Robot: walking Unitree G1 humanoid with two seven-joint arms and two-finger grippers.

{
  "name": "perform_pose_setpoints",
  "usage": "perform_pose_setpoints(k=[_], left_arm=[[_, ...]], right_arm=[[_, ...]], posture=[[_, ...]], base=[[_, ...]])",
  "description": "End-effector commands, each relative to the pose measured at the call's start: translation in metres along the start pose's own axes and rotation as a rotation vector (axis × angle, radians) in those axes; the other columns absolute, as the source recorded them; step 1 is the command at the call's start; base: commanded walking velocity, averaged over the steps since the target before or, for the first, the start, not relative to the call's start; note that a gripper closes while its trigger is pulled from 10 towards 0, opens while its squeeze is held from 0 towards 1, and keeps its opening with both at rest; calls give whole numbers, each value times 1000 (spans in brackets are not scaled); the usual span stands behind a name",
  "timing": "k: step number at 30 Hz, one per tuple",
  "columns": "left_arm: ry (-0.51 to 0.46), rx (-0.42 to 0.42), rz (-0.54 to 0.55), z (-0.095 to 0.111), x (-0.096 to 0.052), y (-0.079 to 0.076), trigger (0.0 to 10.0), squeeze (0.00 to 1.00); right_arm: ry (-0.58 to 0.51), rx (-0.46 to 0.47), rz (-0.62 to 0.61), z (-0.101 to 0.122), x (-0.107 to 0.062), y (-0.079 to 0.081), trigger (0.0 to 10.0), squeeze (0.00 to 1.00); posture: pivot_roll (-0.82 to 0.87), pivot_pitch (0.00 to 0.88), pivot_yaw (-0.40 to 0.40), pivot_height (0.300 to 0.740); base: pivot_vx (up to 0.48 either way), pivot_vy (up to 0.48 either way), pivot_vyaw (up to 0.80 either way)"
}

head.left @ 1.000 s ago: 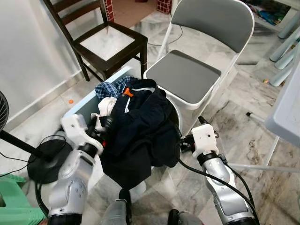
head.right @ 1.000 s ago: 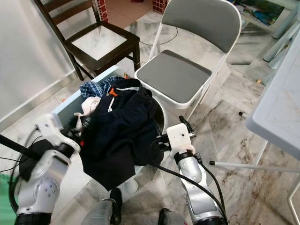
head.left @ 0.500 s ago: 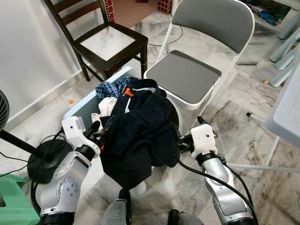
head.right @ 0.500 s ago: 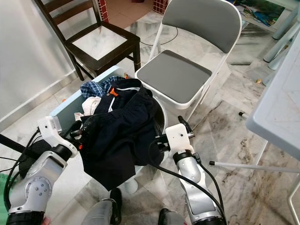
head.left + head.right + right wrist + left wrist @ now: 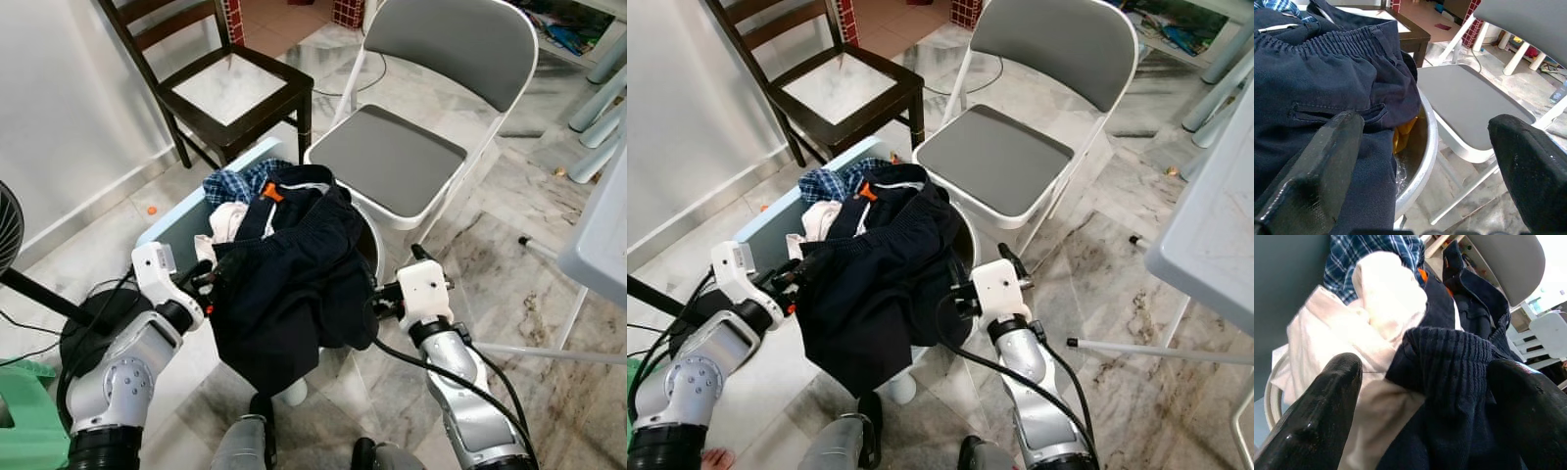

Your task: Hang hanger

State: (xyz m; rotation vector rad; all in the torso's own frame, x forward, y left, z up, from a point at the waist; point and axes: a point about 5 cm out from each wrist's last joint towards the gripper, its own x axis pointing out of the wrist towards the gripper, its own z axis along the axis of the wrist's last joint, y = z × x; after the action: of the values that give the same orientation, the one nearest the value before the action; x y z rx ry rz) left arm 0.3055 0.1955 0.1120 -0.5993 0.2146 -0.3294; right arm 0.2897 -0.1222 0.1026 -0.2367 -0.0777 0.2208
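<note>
We see no hanger itself, just dark navy trousers point(image 5: 294, 284) with a ribbed waistband heaped over a metal basin point(image 5: 1422, 161). Our left gripper point(image 5: 1425, 396) spreads wide at the waistband; our right gripper point(image 5: 1420, 147) gapes wide beside the basin rim.

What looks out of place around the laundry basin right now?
The dark navy garment is not contained: it spills over the front rim of the metal basin and hangs toward the floor. Both grippers are open at its edges, the left gripper and the right gripper. I can make out no hanger.
</note>
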Motion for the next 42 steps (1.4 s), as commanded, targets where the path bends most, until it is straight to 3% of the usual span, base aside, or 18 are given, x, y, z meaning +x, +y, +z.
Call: perform_pose_setpoints(k=[1, 3, 4, 18, 33, 42], left_arm=[[30, -6, -2, -1, -3, 7, 2275, 0], [35, -5, -10, 1, -2, 8, 2275, 0], [33, -5, -11, 3, -1, 8, 0, 0], [5, 79, -36, 13, 4, 9, 0, 0], [-11, -6, -24, 5, 5, 7, 0, 0], [-38, 51, -9, 5, 8, 3, 0, 0]], right_arm=[[17, 1, -9, -5, -5, 1, 10000, 0], [17, 1, -10, -5, -5, 1, 10000, 0], [18, 2, -11, -5, -6, 1, 10000, 0], [22, 1, -26, -6, -7, 0, 10000, 0], [17, -7, -10, -5, -4, 2, 10000, 0], [15, -8, -8, -5, -4, 2, 10000, 0]], posture=[[128, 306, 9, 740], [127, 306, 9, 740], [125, 307, 11, 740], [123, 304, 20, 740], [132, 303, 8, 740], [132, 298, 8, 740]], base=[[0, 0, 0], [0, 0, 0], [0, 0, 0], [0, 0, 0], [0, 0, 0], [0, 0, 0]])
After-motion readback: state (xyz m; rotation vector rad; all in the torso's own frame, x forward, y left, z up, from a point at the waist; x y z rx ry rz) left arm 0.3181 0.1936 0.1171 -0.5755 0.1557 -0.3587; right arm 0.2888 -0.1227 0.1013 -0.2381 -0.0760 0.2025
